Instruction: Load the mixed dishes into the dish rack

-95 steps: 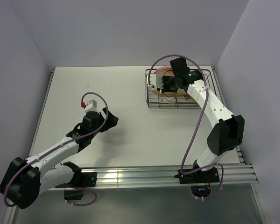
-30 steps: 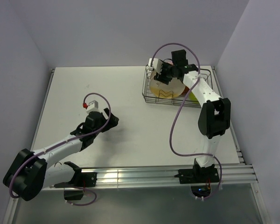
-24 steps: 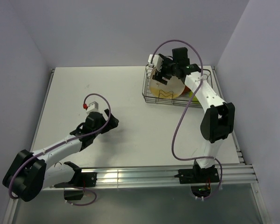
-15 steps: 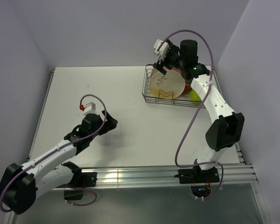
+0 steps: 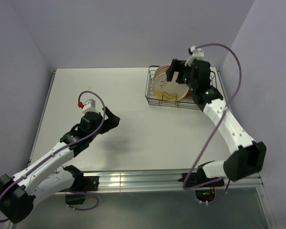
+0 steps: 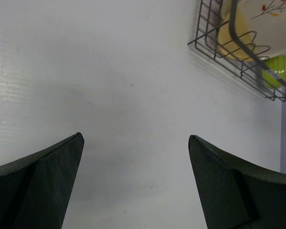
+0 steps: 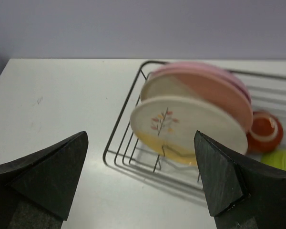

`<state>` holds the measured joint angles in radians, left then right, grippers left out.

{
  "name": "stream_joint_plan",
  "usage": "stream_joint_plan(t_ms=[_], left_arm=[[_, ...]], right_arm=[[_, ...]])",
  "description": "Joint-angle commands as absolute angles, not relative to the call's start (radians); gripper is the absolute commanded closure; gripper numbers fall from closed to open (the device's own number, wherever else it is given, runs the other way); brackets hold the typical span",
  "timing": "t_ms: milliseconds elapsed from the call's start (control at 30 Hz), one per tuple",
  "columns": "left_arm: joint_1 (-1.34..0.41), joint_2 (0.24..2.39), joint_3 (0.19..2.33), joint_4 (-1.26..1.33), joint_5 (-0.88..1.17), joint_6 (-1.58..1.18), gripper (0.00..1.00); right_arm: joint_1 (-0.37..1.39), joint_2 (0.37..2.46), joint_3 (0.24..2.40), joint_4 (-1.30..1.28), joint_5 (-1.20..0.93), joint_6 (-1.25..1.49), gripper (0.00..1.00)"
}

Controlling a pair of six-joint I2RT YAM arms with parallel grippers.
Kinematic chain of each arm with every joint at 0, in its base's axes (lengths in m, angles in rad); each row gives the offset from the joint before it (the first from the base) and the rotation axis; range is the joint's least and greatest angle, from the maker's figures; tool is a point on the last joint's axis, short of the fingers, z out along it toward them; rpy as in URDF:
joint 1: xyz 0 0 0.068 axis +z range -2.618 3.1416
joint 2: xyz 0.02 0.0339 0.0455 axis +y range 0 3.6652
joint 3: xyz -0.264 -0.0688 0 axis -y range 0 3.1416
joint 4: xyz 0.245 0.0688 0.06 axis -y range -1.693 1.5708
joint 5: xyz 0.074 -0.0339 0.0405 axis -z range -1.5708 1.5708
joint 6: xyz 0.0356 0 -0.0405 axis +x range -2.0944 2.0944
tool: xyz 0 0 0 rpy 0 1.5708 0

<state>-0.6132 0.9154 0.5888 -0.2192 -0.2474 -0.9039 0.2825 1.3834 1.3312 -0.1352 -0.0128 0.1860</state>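
Observation:
The dish rack (image 5: 155,98) stands at the table's far right. Three plates stand on edge in it: the yellow-and-cream plate (image 7: 186,126) in front, the pink-and-cream plate (image 7: 205,88) behind it, the plain pink plate (image 7: 214,70) at the back. An orange-red cup (image 7: 263,131) and a lime-green bowl (image 7: 282,160) sit beside them in the rack (image 7: 119,140). My right gripper (image 5: 176,74) hangs open above the rack, holding nothing. My left gripper (image 5: 113,120) is open and empty over bare table, well left of the rack (image 6: 214,47).
The white table (image 5: 109,86) is walled on the left, back and right. An aluminium rail (image 5: 171,179) runs along the near edge by the arm bases. The rack sits close to the right wall.
My right gripper opened, let go of the yellow-and-cream plate in the rack and rose back to the right. The left arm rose slightly.

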Motion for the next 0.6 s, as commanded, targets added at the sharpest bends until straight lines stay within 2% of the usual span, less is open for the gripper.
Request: stream_joint_plan(t_ms=[0, 67, 133, 367, 567], left_arm=[[-0.617, 0.859, 0.649, -0.252, -0.287, -0.890, 0.01], [-0.618, 0.839, 0.640, -0.233, -0.281, -0.899, 0.01], [-0.618, 0.841, 0.627, -0.206, -0.272, -0.916, 0.01], [-0.615, 0.887, 0.572, -0.118, -0.216, -0.936, 0.01], [-0.578, 0.850, 0.508, -0.054, -0.196, -0.945, 0.01]], right_arm=[[0.354, 1.218, 1.196, -0.205, 0.210, 0.397, 0.00], [0.417, 1.131, 1.142, -0.291, 0.320, 0.402, 0.00], [0.446, 1.076, 1.043, -0.340, 0.341, 0.417, 0.00], [0.459, 0.720, 0.646, -0.278, 0.141, 0.483, 0.00], [0.459, 0.640, 0.496, -0.264, 0.103, 0.512, 0.00]])
